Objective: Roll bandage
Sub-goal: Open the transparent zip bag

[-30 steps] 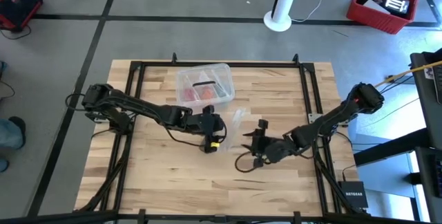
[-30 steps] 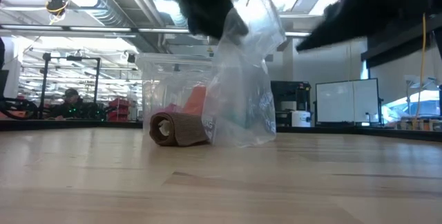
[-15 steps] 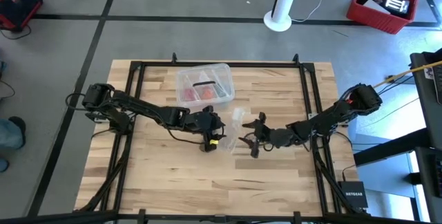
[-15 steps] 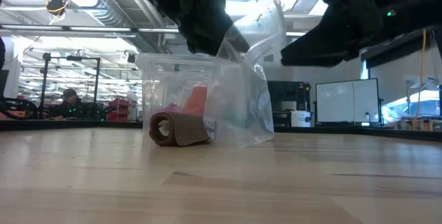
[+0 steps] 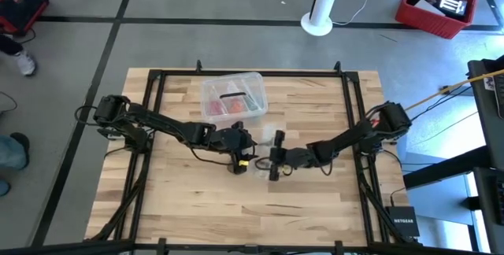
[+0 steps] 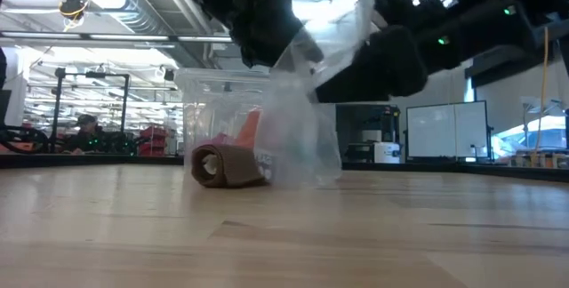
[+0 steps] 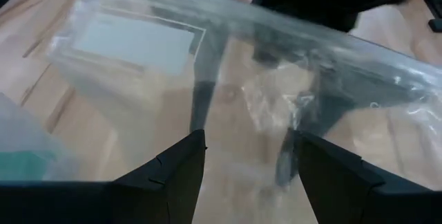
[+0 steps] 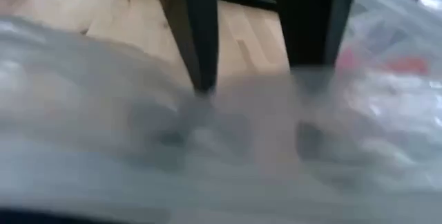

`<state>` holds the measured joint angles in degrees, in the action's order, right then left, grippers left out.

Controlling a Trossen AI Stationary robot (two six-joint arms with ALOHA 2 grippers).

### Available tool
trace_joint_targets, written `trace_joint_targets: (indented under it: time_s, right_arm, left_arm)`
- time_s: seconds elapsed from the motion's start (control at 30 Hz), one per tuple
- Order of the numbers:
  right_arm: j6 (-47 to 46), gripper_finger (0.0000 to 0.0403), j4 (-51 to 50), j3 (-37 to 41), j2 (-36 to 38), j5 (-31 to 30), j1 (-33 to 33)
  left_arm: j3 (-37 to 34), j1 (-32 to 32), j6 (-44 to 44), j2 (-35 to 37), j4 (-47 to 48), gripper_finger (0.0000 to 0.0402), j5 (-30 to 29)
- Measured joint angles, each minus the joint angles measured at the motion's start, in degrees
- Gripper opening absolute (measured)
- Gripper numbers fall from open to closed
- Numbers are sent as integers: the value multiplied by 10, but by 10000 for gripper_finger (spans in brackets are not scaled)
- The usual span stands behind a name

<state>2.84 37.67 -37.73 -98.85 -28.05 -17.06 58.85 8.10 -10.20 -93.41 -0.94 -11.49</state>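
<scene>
The bandage (image 6: pixel 227 165) is a brown-tan roll lying on its side on the table, in front of the clear box. In the high view my left arm hides it. A crinkled clear plastic bag (image 6: pixel 302 137) stands beside the roll with its bottom on the table; it also shows in the high view (image 5: pixel 268 137). My left gripper (image 5: pixel 239 142) is above the roll and open at the bag's top. My right gripper (image 5: pixel 274 159) is open at the bag's upper right (image 6: pixel 356 66). My left gripper reaches the bag's upper edge (image 6: pixel 298 46) from above, slanting in from the table's left. In its wrist view the film (image 7: pixel 242 162) passes between the two fingers, which stand wide apart. The bag hangs below, bottom on the table. My right gripper's open fingers (image 8: pixel 197 58) come at the bag's upper part (image 8: pixel 103 113) level from the table's right. Their tips vanish behind the film. Whether a finger is inside the bag I cannot tell.
A clear plastic box (image 5: pixel 232 97) with red contents stands behind the bag, toward the table's far edge. A black frame (image 5: pixel 346 105) runs around the tabletop. A person sits in the room far behind (image 6: pixel 89 128).
My right gripper has gone toward the table's left, up to the bag and my left gripper. The bag's top has tipped over toward it and its body has drawn in a little. The bandage roll has stayed in place.
</scene>
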Motion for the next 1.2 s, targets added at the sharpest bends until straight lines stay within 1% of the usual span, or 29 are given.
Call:
trace_joint_targets:
  time_s: [0.1,0.23,0.33,0.43,0.47,0.5,0.57,0.63,0.83,0.93,1.0,1.13,1.2]
  right_arm:
    - [17,252,-2,-26,-19,-2,5]
    - [18,190,-2,-46,-51,7,24]
    - [20,126,-2,-58,-64,8,37]
    - [23,43,-1,-59,-64,8,37]
    - [28,22,-2,-58,-64,7,36]
    - [36,12,-1,-59,-64,7,35]
    - [30,14,-1,-58,-63,4,29]
    - [25,8,-10,-58,-59,1,21]
    - [6,4,-69,-58,-13,2,-17]
    - [-16,5,-67,-58,15,29,-33]
    - [-26,5,-66,-58,33,40,-40]
    - [-26,3,-76,-59,50,41,-48]
    - [-27,3,-74,-59,51,41,-48]
  left_arm:
    - [0,0,-5,-1,4,211,9]
    - [0,0,-3,-1,0,211,10]
    - [0,0,1,-2,0,211,10]
    - [0,1,-3,-2,0,211,10]
    - [0,4,-3,-2,0,211,10]
    - [0,6,-3,-2,0,211,10]
    - [0,9,-3,-1,-1,211,10]
    - [0,12,-7,3,4,211,11]
    - [1,23,-12,72,53,211,6]
    - [1,34,-14,97,83,211,6]
    - [1,44,-18,103,86,211,5]
    - [-2,68,-33,99,93,211,2]
    - [-9,79,-45,99,92,211,-20]
